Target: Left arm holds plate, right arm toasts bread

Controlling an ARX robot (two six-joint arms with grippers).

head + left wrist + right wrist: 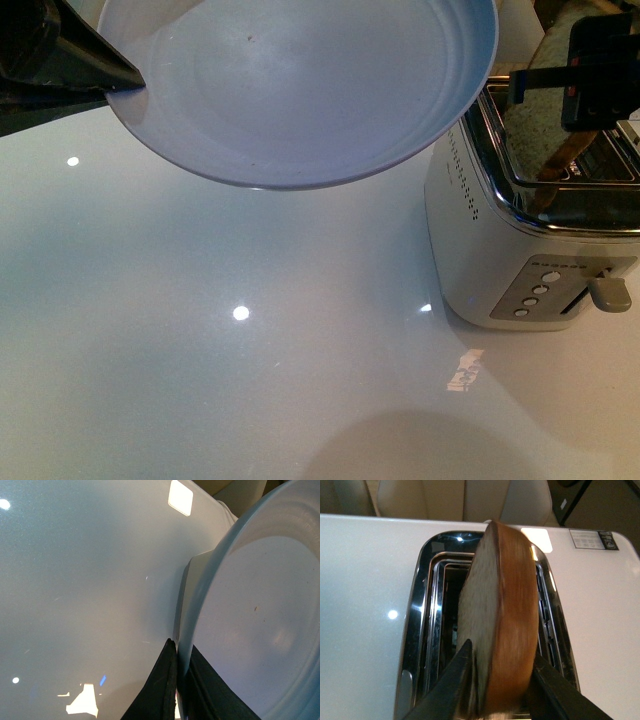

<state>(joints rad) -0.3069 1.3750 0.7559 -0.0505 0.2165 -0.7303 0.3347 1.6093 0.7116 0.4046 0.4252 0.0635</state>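
My left gripper (128, 80) is shut on the rim of the pale blue-grey plate (300, 85) and holds it in the air, tilted, above the white table. In the left wrist view the black fingers (162, 685) pinch the plate's rim (200, 605). My right gripper (590, 75) is shut on the bread (545, 110), a tan slice with a brown crust, held upright over the toaster's slots. In the right wrist view the bread (502, 615) stands between the dark fingers (452, 680), its lower end just above the open slot (447, 615).
A white and chrome toaster (500, 250) stands at the right of the table, its lever (610, 292) and round buttons (535, 290) on the front face. The glossy white table (200, 350) stretches below the plate. Cream chairs (465, 500) stand behind the table.
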